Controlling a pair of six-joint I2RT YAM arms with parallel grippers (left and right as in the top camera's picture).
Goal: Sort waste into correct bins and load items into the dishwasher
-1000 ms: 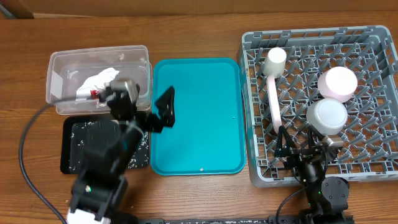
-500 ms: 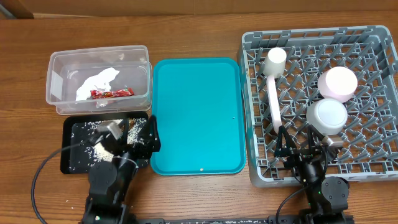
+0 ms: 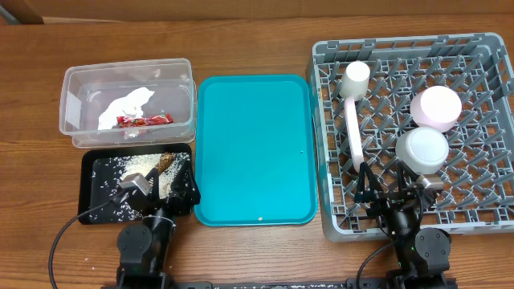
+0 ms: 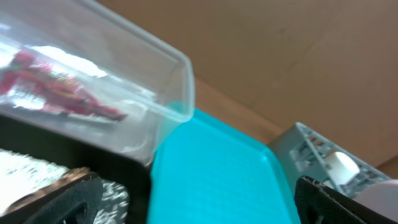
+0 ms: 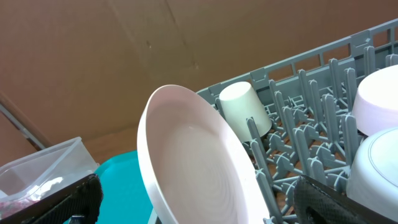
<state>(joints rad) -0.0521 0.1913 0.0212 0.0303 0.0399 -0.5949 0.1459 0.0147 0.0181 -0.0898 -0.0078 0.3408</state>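
Note:
The teal tray [image 3: 255,144] lies in the middle, bare but for a crumb or two. The clear bin [image 3: 128,100] at the left holds a red wrapper [image 3: 144,120] and white paper [image 3: 124,104]. The black tray [image 3: 100,172] below it holds white crumbs and a brown scrap. The grey dish rack [image 3: 490,120] at the right holds an upright white plate [image 3: 352,132], a white cup [image 3: 355,79] and two bowls [image 3: 434,107]. My left gripper [image 3: 157,186] is open and empty, well above the black tray's right side. My right gripper [image 3: 392,186] is open and empty at the rack's front edge, by the plate [image 5: 199,168].
The wooden table [image 3: 257,40] surrounds everything. In the left wrist view the clear bin's corner [image 4: 180,87] and the teal tray [image 4: 217,168] lie ahead. A black cable [image 3: 60,233] runs on the table at the front left.
My left arm has pulled back from the clear bin, over the black tray, toward the table's front edge. The red wrapper now shows lying in the bin. The right arm has not moved.

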